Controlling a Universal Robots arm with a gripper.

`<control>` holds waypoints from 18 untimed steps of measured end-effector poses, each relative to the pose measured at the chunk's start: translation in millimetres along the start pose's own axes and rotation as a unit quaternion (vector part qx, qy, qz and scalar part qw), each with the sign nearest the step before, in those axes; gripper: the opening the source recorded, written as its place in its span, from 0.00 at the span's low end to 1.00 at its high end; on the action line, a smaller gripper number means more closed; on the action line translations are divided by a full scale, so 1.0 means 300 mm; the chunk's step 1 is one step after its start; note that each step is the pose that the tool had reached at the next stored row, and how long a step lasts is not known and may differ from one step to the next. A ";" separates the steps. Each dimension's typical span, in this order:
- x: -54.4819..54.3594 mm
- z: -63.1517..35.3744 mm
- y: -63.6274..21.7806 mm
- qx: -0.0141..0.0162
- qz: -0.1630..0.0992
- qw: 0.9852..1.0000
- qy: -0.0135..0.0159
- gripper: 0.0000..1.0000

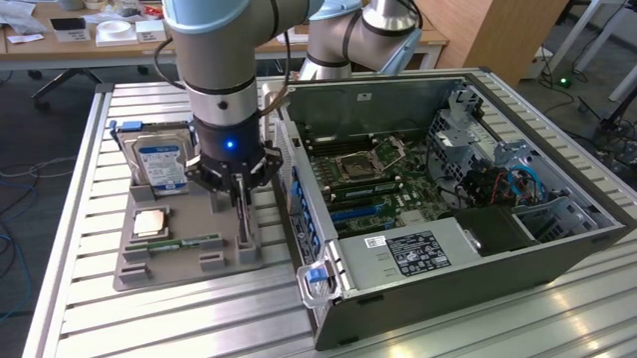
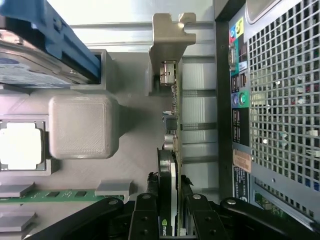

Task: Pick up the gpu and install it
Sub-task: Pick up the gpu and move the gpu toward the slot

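Note:
The gpu (image 1: 243,224) stands on its long edge in a slot of the grey holder (image 1: 174,272), beside the open computer case (image 1: 418,246). In the wrist view it is a thin dark card (image 2: 172,125) seen edge-on, with its metal bracket at the far end. My gripper (image 1: 239,195) reaches straight down onto the card's near end. Its black fingers (image 2: 150,200) lie against both faces of the card, so the gripper (image 2: 169,187) is shut on it. The card still rests in the holder.
The holder also carries a silver hard drive (image 1: 159,160) with a blue-white label, a processor (image 1: 149,221) and a green memory stick (image 1: 184,242). The case's rear panel (image 2: 270,100) runs close alongside the card. Inside the case lies the motherboard (image 1: 368,171).

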State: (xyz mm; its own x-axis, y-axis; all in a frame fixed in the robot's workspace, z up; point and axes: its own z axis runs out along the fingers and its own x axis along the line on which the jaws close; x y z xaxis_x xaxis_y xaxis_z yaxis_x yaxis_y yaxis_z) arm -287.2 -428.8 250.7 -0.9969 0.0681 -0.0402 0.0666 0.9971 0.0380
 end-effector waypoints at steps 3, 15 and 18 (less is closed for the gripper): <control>-0.002 -0.045 0.002 0.000 0.000 1.000 0.000 0.27; -0.009 -0.227 0.009 0.000 0.000 1.000 0.000 0.27; -0.011 -0.272 0.010 0.000 0.000 1.000 0.000 0.27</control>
State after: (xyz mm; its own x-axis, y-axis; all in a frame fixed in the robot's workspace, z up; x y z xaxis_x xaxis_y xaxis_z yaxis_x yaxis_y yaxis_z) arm -287.2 -428.8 332.2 -0.9969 0.0681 -0.0405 0.0666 0.9971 0.0380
